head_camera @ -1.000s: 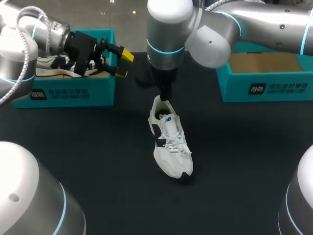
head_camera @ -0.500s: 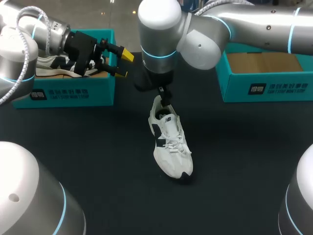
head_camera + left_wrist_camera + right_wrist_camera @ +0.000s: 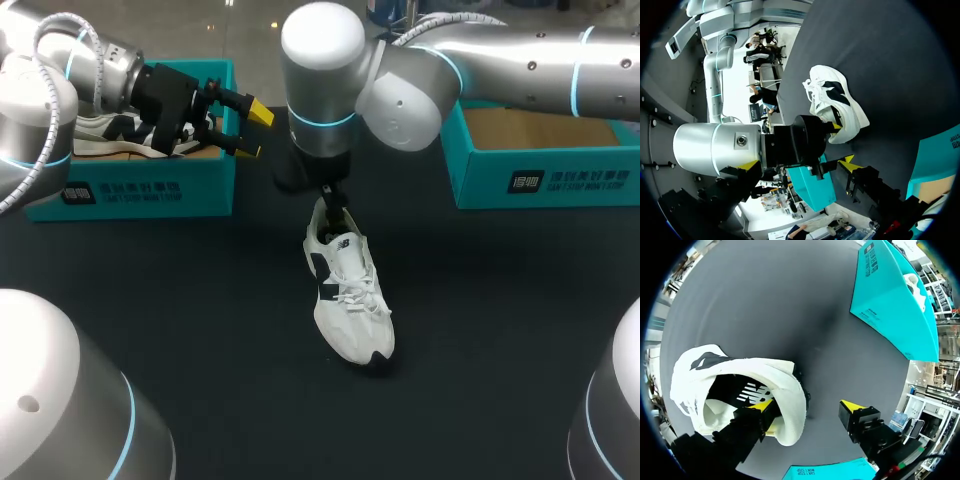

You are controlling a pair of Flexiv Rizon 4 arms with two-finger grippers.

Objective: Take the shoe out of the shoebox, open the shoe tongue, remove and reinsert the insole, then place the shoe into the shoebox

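Note:
A white shoe point(image 3: 347, 295) with black side marks lies on the dark table, toe toward me. My right gripper point(image 3: 332, 203) hangs over its heel. In the right wrist view the gripper point(image 3: 807, 411) is open: one finger point(image 3: 757, 417) is inside the shoe point(image 3: 740, 377) opening, the other point(image 3: 860, 420) stands clear behind the heel, with the heel collar between them. My left gripper point(image 3: 247, 128) is open and empty beside the left shoebox point(image 3: 130, 188). In the left wrist view that gripper point(image 3: 799, 163) faces the shoe point(image 3: 837, 107) and my right arm's wrist.
The left shoebox holds a second white and dark shoe point(image 3: 105, 135). An open teal shoebox point(image 3: 545, 180) with a bare brown bottom stands at the back right, and shows as a teal box point(image 3: 895, 295) in the right wrist view.
My right gripper's fingers have spread apart at the shoe's heel, and the right arm's wrist has shifted a little to the left. The shoe and the left arm have kept still.

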